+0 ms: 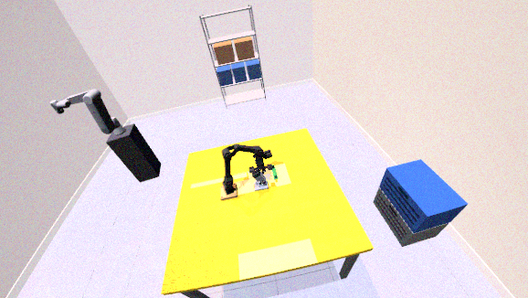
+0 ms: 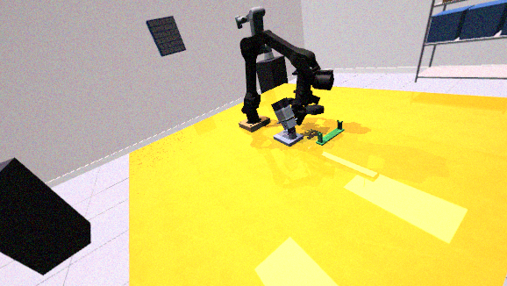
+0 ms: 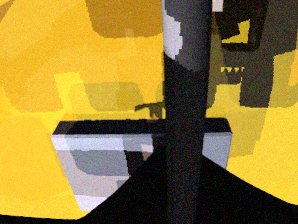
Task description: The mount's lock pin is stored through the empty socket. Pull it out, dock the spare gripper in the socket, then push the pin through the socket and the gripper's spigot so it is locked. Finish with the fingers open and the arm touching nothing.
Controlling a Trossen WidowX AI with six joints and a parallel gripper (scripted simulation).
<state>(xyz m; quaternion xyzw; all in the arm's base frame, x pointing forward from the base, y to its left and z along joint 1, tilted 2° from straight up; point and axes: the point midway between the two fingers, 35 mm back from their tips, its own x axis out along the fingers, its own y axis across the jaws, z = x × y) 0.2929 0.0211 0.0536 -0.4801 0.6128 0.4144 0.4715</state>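
My gripper (image 1: 262, 170) (image 2: 300, 120) is shut on the lock pin (image 3: 186, 90), a thick grey and black rod that runs upright through the middle of the wrist view. The fingertips are close beside the tilted grey body (image 2: 286, 116) of the mount. It has a black upper end and stands on a pale square base (image 1: 261, 187) (image 2: 282, 139) (image 3: 95, 185). The spare gripper shows nowhere apart from the mount; I cannot tell it from the socket at this size. How far the pin sits in the socket is hidden.
A green cradle (image 1: 275, 173) (image 2: 331, 137) with two short posts stands beside the mount, with nothing seen in it. A thin yellow bar (image 2: 351, 165) lies nearer the exterior camera. The arm's base plate (image 1: 229, 195) (image 2: 253, 125) is on the mount's other side.
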